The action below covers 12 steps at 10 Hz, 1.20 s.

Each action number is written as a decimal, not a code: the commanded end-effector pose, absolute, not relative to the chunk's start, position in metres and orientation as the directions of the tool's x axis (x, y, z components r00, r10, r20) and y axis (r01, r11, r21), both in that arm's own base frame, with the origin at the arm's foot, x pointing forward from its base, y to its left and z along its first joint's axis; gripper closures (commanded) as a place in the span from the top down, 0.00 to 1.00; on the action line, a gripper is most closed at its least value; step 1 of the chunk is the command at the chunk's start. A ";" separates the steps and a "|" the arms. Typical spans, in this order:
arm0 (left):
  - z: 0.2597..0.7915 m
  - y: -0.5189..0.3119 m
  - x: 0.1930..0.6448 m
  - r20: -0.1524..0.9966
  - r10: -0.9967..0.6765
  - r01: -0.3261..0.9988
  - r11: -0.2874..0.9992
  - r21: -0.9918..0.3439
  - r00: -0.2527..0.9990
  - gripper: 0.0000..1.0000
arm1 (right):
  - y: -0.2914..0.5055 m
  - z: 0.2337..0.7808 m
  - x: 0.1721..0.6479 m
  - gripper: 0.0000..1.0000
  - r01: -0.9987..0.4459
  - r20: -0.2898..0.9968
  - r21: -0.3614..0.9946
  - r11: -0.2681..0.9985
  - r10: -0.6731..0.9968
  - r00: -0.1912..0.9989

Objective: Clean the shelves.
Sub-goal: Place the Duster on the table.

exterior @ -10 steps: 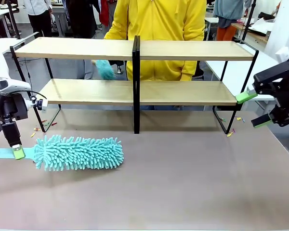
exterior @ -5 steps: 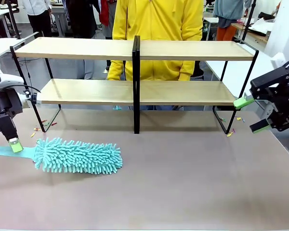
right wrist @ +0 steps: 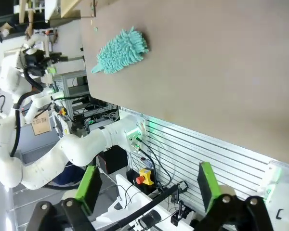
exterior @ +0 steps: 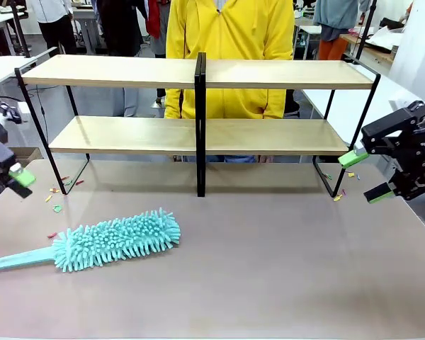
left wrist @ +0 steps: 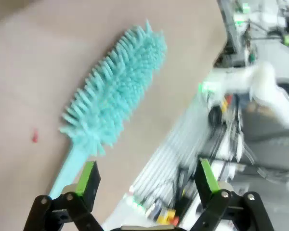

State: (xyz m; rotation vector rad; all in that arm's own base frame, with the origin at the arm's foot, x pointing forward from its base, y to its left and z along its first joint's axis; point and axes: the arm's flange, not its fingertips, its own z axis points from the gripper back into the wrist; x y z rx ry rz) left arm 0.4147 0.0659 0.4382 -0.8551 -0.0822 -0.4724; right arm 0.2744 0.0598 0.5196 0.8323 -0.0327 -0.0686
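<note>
Left pincer [left wrist: 147,180] agape; right pincer [exterior: 365,176] agape.

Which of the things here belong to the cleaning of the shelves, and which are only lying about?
For the job:
- the shelves, two wooden tiers on a black frame
- the turquoise duster, lying flat on the table
- the left pincer, open, holding nothing

Only lying about:
- small coloured scraps on the table near the left shelf leg
- more scraps by the right leg

Teal duster [exterior: 117,241]; light-wood shelves [exterior: 269,74], black frame; grey-brown tabletop [exterior: 283,262].
</note>
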 end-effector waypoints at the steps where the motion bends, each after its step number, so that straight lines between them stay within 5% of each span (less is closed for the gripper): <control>1: 0.430 0.060 0.404 0.372 -0.048 0.327 0.586 -0.741 0.927 1.00 | 0.062 0.525 0.279 1.00 0.016 0.016 0.743 0.669 -0.041 0.999; 5: 0.418 0.046 0.402 0.186 0.091 0.183 0.046 -0.982 0.978 1.00 | 0.051 0.518 0.283 1.00 0.085 -0.052 0.802 0.592 -0.071 0.996; 7: 0.416 0.047 0.396 0.182 0.157 0.206 -0.161 -0.965 0.971 1.00 | 0.030 0.509 0.293 1.00 0.221 -0.194 0.929 0.298 -0.117 0.974; 8: 0.416 0.049 0.394 0.155 0.167 0.185 -0.181 -0.966 0.974 1.00 | 0.019 0.503 0.297 1.00 0.301 -0.271 0.935 0.186 -0.171 0.947; 9: 0.420 0.038 0.399 0.192 0.105 0.199 -0.058 -0.978 0.976 1.00 | 0.013 0.499 0.304 1.00 0.419 -0.368 0.897 0.139 -0.290 0.883; 10: 0.420 0.038 0.399 0.192 0.105 0.199 -0.058 -0.978 0.976 1.00 | 0.027 0.512 0.292 1.00 0.214 -0.186 0.914 0.345 -0.115 0.976; 12: 0.420 0.038 0.399 0.192 0.105 0.199 -0.058 -0.978 0.976 1.00 | 0.027 0.512 0.292 1.00 0.214 -0.186 0.914 0.345 -0.115 0.976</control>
